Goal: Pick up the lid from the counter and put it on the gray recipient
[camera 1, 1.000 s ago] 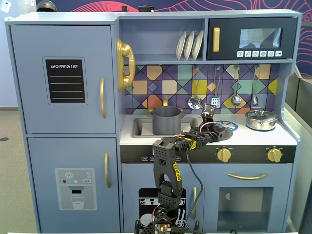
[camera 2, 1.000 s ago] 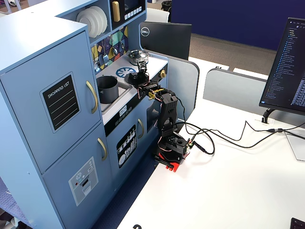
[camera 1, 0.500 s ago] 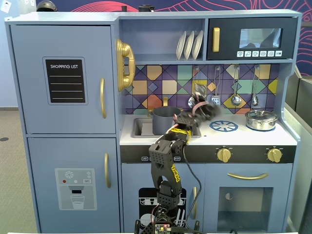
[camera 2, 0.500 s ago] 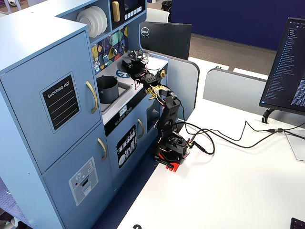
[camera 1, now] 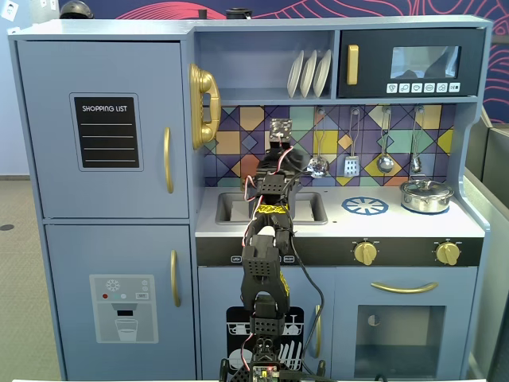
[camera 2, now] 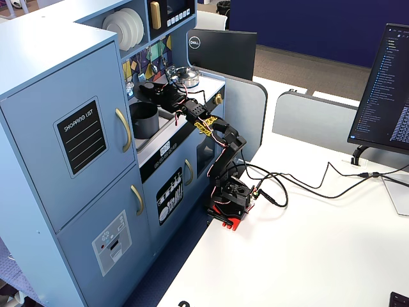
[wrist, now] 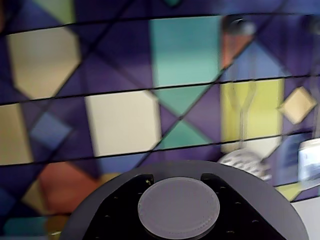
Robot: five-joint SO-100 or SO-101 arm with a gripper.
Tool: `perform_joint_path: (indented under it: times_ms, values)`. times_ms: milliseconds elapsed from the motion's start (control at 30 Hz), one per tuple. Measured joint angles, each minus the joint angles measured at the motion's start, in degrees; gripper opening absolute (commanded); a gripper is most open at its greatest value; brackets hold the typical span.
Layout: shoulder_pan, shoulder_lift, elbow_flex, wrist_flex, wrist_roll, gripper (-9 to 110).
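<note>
My gripper (wrist: 178, 182) is shut on the lid's small pale knob (wrist: 178, 207). The lid (wrist: 280, 212), a matte dark gray disc, fills the bottom of the wrist view, with the tiled backsplash behind it. In a fixed view the gripper (camera 2: 153, 87) holds the lid (camera 2: 147, 85) level in the air, above the gray recipient (camera 2: 144, 120). That is a matte dark gray pot standing in the sink. In the other fixed view the gripper (camera 1: 282, 155) is raised in front of the backsplash, and the arm hides the pot.
A shiny silver pot with its own lid (camera 1: 426, 195) stands on the right burner, also seen in a fixed view (camera 2: 185, 77). Utensils (camera 1: 386, 163) hang on the backsplash. The sink (camera 1: 227, 208) lies behind the arm. A shelf with plates (camera 1: 308, 73) is overhead.
</note>
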Motion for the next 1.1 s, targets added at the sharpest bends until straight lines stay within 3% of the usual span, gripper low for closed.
perform_joint_path:
  times_ms: [900, 933, 1100]
  values:
    - [-5.2, 0.7, 10.5, -2.9, 0.4, 0]
    - [-5.2, 0.7, 10.5, -3.1, 0.4, 2]
    - [-4.4, 0.7, 10.5, -3.3, 0.6, 36]
